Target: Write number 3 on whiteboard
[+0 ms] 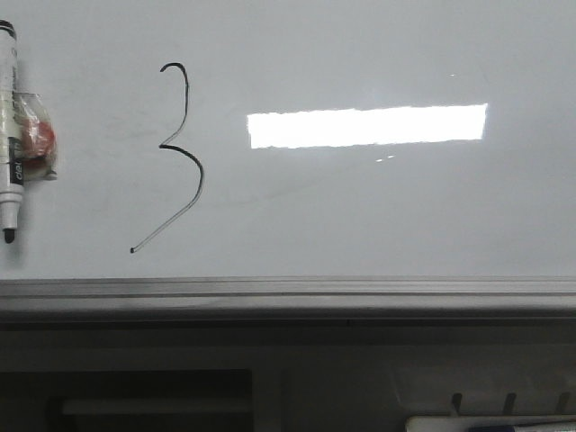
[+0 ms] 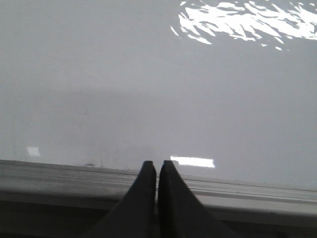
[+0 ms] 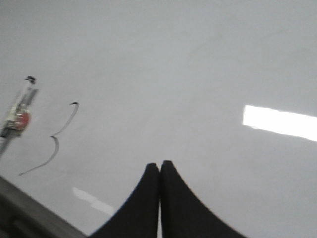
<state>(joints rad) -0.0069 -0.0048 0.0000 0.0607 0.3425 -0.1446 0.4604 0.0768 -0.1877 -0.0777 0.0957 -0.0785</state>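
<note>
Black ink of the number 3 (image 1: pixel 183 153) is sitting mid-left on the whiteboard (image 1: pixel 378 216), risking smears if the clenched, empty left claw (image 2: pixel 157 166) or right claw (image 3: pixel 159 166) is brushing across.

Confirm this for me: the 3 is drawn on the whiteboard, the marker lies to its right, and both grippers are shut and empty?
Not quite: in the front view the marker lies left of the 3, not right. The rest holds: it is drawn on the whiteboard, left gripper and right gripper shut and empty.

White marker pen (image 1: pixel 12 135) with black cap and tip, hanging upright at far left, tip down. Small clear packet with red bit (image 1: pixel 39 139) just beside it, touching.
</note>
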